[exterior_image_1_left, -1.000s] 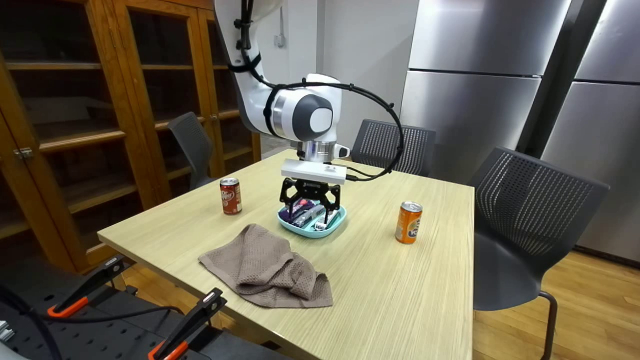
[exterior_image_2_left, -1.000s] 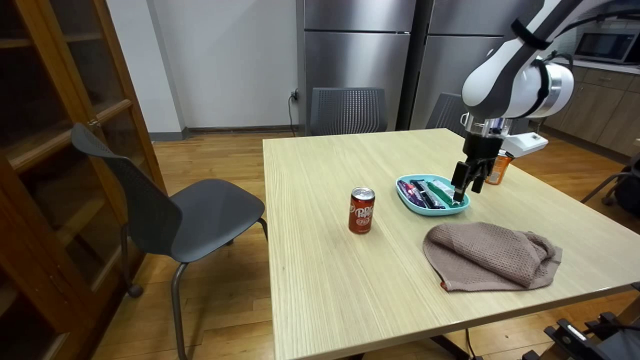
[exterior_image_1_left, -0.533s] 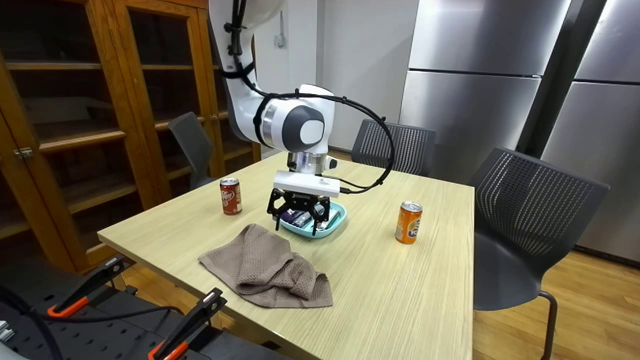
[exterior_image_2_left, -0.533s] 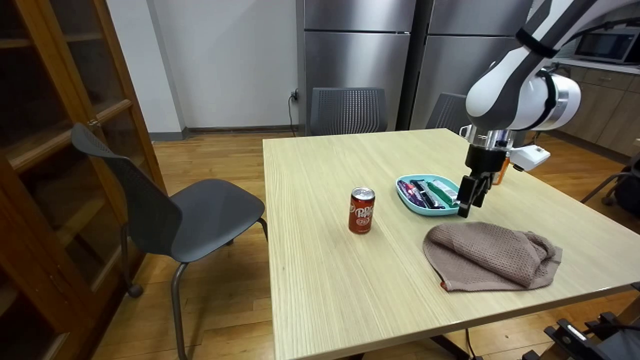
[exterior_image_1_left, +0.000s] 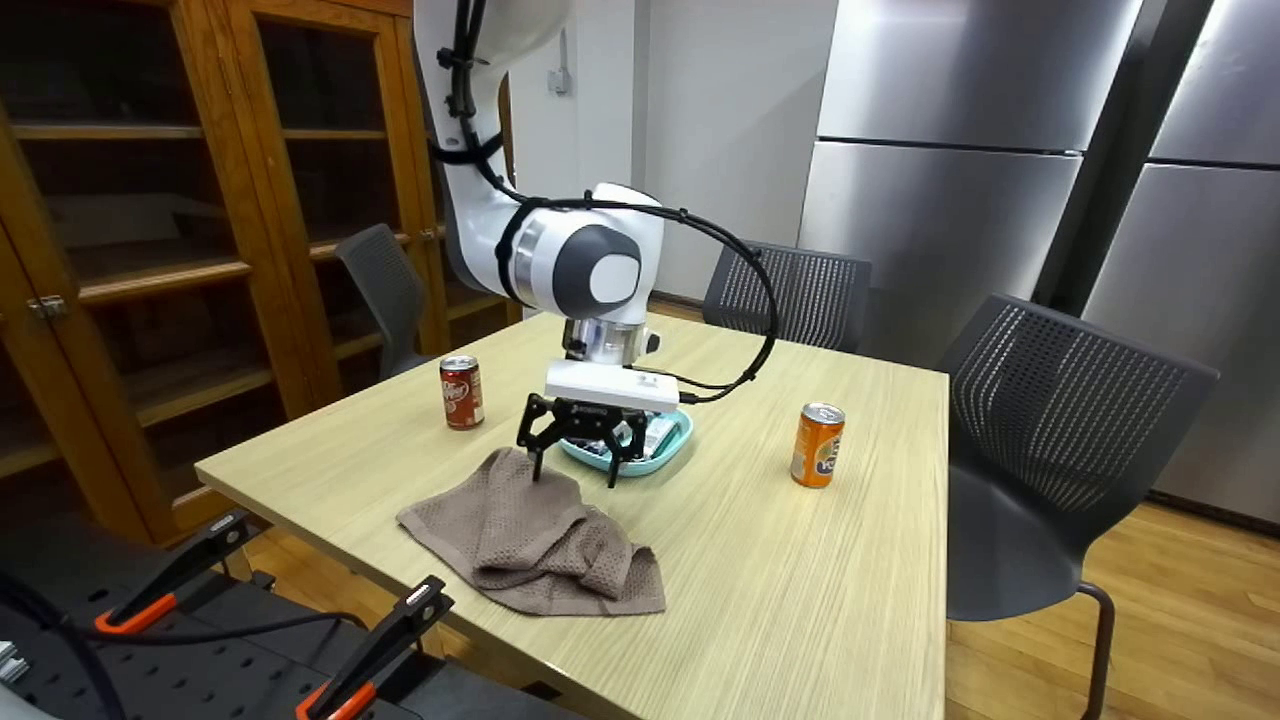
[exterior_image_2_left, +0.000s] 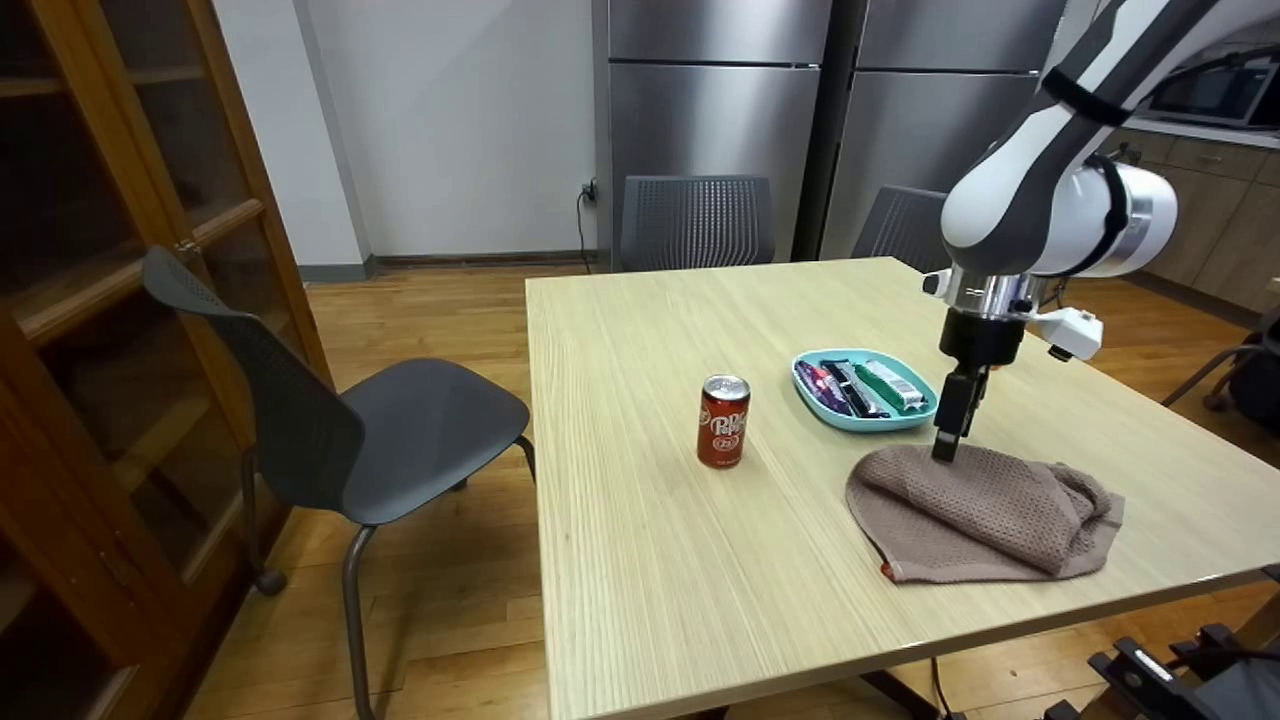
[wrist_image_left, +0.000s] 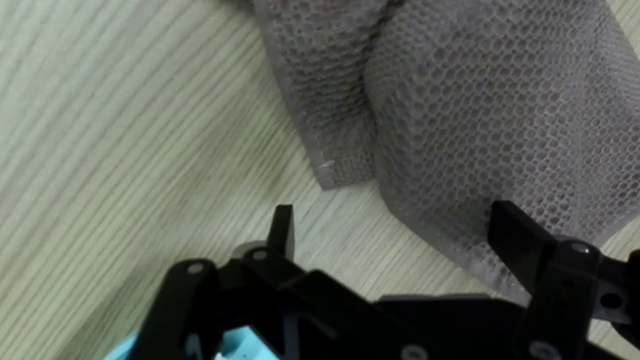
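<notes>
Compared with a second ago, the arm (exterior_image_1_left: 600, 265) stands lower and closer to the towel (exterior_image_2_left: 985, 515), no longer over the turquoise tray (exterior_image_2_left: 868, 426); the rest stays put. We see the gripper (exterior_image_1_left: 575, 480) spread wide, gripping nothing. Driven too low, it could, we judge, jab the tabletop (exterior_image_1_left: 800, 600). The towel lies rumpled there, beside the tray, one edge beneath the gripper. In the wrist view one finger (wrist_image_left: 520, 242) overlaps the towel while the opposite finger (wrist_image_left: 282, 232) is over bare tabletop, so closing here might catch only a thin edge that slips out; whether anything touches, we cannot tell. A drift back could clip the tray's rim. Of the containers, the tray is largest; the red soda can (exterior_image_2_left: 723, 425) and orange soda can (exterior_image_1_left: 818, 447) stand upright, well apart from the gripper, contents hidden. Inside the tray lie a purple packet (exterior_image_2_left: 823, 388), a dark packet (exterior_image_2_left: 857, 390) and a green-and-white packet (exterior_image_2_left: 888, 385).
</notes>
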